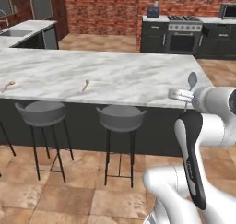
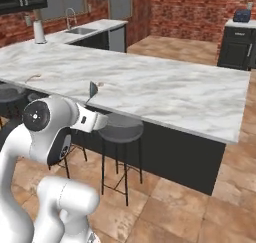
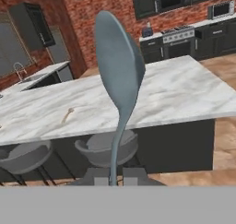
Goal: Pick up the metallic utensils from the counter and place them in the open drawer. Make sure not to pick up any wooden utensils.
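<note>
The metallic utensil (image 3: 119, 66), a grey-blue metal spoon with a smooth, long oval bowl and a thin curved stem, is standing upright in the gripper (image 3: 113, 174). In the hand view, the two dark finger tips (image 3: 132, 174) are pressing in on the foot of its stem, nearly closed, with only the thin stem between them. In the left base view the spoon (image 1: 192, 80) is hanging in the air off the near right corner of the counter (image 1: 138, 75), bowl up, above the white hand; the right base view is showing it (image 2: 93, 89) just in front of the counter's long near edge.

The counter is spreading out as a broad white marble slab with grey veins on a dark base. Two wooden utensils, pale tan with small round bowls, are lying flat on it near the front edge: one (image 1: 85, 85) towards the middle, another (image 1: 8, 85) at the far left, well apart from each other and from the gripper.

Three grey stools with rounded bucket seats (image 1: 120, 118) (image 1: 40, 113) on thin black legs are standing tucked under the counter edge. Behind, a red brick wall (image 1: 101, 8) is backing black cabinets and a steel range (image 1: 183, 34).
</note>
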